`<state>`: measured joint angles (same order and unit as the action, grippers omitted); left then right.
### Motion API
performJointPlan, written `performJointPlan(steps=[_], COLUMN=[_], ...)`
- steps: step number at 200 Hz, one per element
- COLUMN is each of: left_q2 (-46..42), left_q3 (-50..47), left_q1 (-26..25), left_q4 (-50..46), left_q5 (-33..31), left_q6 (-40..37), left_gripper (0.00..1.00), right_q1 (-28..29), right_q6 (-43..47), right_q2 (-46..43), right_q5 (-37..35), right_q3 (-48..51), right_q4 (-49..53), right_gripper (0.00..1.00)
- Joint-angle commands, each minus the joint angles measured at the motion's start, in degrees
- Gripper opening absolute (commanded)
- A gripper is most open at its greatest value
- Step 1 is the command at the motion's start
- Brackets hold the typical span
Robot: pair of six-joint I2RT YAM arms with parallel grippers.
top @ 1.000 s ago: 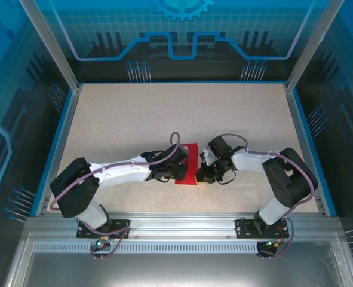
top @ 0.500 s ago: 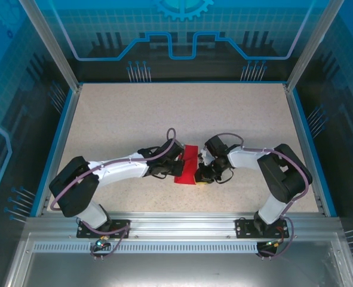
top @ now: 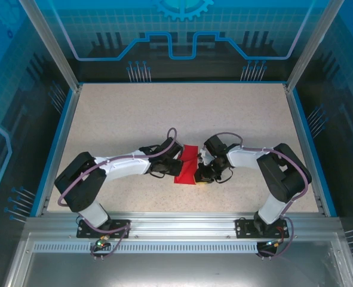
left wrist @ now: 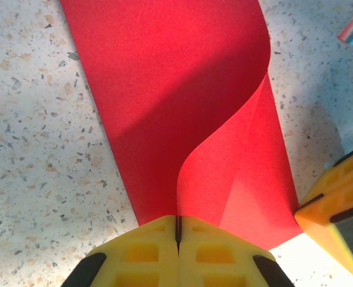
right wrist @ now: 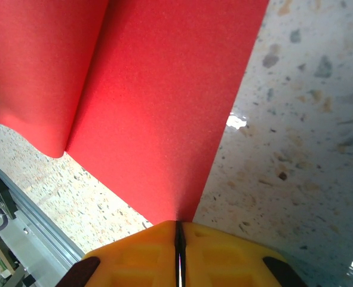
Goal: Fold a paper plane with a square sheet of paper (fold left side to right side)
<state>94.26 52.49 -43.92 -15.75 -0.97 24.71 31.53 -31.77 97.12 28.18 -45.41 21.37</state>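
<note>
One sheet (left wrist: 164, 89), curled, left-wrist view

Closed left hand (left wrist: 177, 226), closed right hand (right wrist: 178, 228).

Loses the square sheet of paper (left wrist: 164, 89) past the top edge of the left wrist view. Buries its near edge behind the left gripper (left wrist: 177, 230), itself clipped at the bottom. Clips the right gripper (left wrist: 313, 209) at the lower right edge there. Crops the sheet at the top and left of the right wrist view. From above, tucks both sides of the sheet under the wrists; cannot make out either pair of jaws, too small.
</note>
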Motion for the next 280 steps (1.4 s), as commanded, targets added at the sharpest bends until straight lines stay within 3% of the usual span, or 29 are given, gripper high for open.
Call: performJointPlan(steps=[1,155,280], left_q2=[1.22,6.8,6.03], left_q3=[1.03,4.88,3.76], left_q1=[0.9,2.16,2.19], left_q4=[1.48,0.73,-0.24], left_q5=[1.6,1.52,-0.86], left_q6=[-1.99,-3.7,-3.26], left_gripper=[0.06,0.06,0.06], right_q1=[1.34,1.61,1.61], right_q6=[1.13,1.49,1.6], right_q2=[2.17,2.91,3.45], right_q5=[-4.02,-4.28,-4.37], right_q3=[0.18,0.12,-0.09], right_q4=[3.22,4.23,4.47], right_gripper=[0.11,0.11,0.11])
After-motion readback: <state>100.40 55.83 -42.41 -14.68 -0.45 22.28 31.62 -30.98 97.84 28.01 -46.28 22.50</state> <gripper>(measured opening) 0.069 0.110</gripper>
